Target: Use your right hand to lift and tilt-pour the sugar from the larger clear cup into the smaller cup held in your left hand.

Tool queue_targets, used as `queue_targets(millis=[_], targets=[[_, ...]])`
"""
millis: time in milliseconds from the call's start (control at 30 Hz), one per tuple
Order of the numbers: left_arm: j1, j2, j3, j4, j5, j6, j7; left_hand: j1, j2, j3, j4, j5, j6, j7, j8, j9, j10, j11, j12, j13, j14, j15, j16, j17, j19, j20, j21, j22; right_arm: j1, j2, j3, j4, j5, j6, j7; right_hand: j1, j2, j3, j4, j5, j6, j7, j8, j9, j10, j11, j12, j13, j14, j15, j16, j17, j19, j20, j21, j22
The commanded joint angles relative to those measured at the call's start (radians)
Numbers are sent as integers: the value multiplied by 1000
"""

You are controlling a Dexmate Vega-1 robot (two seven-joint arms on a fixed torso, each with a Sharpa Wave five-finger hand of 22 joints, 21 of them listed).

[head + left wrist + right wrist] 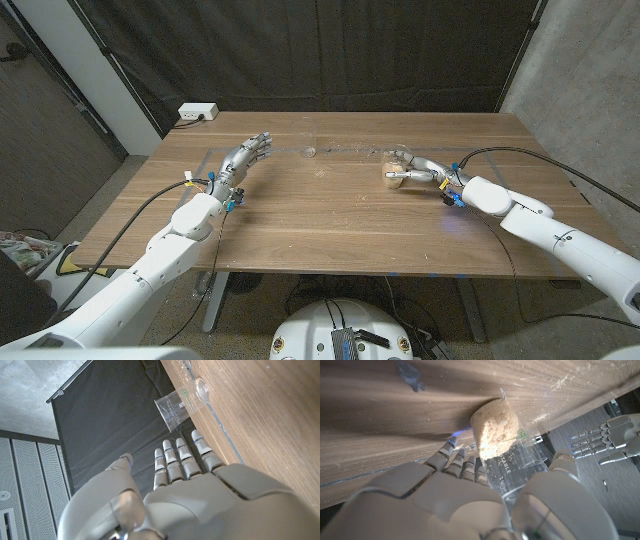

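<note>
Sugar, a tan clump, sits packed in the bottom of the larger clear cup, which stands on the wooden surface at its far right part. The right robot hand is open around this cup, fingers on one side and thumb on the other as the right wrist view shows, so it is not yet gripped, and the base seems not yet raised off the wood. Loose grains are scattered on the surface just beyond the cup.

Further left, near the far edge, the smaller cup stands by itself, empty so far as can be told. The left robot hand is near it but apart, fingers straight and slightly spread, holding nothing; it points toward the cup, probably lined up to take it. By my judgement the pour cannot start until that cup is picked up
</note>
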State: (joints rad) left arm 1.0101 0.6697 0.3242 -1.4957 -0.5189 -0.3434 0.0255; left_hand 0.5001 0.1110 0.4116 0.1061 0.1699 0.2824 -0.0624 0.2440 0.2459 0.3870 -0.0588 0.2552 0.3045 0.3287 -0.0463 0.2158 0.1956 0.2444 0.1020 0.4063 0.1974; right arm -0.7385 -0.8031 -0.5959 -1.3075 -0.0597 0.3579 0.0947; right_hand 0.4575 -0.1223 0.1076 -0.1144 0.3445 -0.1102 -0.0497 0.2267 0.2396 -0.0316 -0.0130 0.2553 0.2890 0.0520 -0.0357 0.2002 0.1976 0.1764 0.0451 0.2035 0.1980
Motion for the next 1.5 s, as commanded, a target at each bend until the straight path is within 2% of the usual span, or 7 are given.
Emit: queue_targets(millis=[33,500,733,900,1167,1300,1500], targets=[[-28,-5,8,41,-12,-3,-26,0,3,5,-5,4,7,4,2,4,9,-3,0,2,9,-42,-4,2,3,3,0,5,3,81,8,107,68,101,-68,6,14,-1,-3,11,4,-3,5,3,11,-2,10,5,14,-46,10,6,1,6,6,3],[-74,-15,24,81,-12,2,-52,-1,4,6,-5,4,9,4,3,4,12,-3,0,3,9,-39,-4,3,2,3,-1,5,-5,179,14,277,131,247,-140,62,84,29,-8,13,32,-43,35,22,68,-41,78,64,92,-78,46,41,44,-12,26,6],[-93,-19,31,98,-11,6,-60,-2,5,6,-4,4,11,5,3,4,15,-3,1,3,8,-34,-4,4,2,2,-1,5,-13,207,13,320,158,288,-144,72,103,33,-6,8,53,-53,55,36,85,-58,112,98,125,-94,64,64,46,-16,29,9],[-104,-24,35,110,-13,7,-67,-2,5,7,-4,4,17,5,5,4,16,-4,1,4,9,-33,-4,4,2,2,-1,5,-16,243,13,367,170,338,-164,84,136,40,-3,0,84,-65,82,55,112,-75,159,144,181,-126,102,103,64,-26,35,12],[-118,-29,43,127,-13,5,-76,-3,6,7,-3,4,17,6,5,4,18,0,1,4,11,-32,-3,6,0,2,-2,6,5,321,13,503,202,464,-180,147,157,34,-27,-21,122,-77,130,98,137,-102,257,254,268,-170,203,214,118,-61,56,27],[-123,-30,45,133,-12,5,-79,-3,5,7,-3,4,20,7,6,4,19,-1,1,5,11,-33,-2,6,0,1,-2,6,22,361,16,583,227,528,-173,173,159,27,-33,-29,136,-81,151,118,144,-110,303,310,282,-176,246,274,139,-75,67,36],[-129,-33,49,142,-9,1,-82,-3,2,6,-5,4,19,5,5,4,20,-2,1,5,12,-34,-2,7,0,1,-2,6,33,385,16,627,244,560,-167,198,161,20,-35,-35,146,-87,169,137,140,-114,340,358,281,-176,279,328,146,-81,72,45]])
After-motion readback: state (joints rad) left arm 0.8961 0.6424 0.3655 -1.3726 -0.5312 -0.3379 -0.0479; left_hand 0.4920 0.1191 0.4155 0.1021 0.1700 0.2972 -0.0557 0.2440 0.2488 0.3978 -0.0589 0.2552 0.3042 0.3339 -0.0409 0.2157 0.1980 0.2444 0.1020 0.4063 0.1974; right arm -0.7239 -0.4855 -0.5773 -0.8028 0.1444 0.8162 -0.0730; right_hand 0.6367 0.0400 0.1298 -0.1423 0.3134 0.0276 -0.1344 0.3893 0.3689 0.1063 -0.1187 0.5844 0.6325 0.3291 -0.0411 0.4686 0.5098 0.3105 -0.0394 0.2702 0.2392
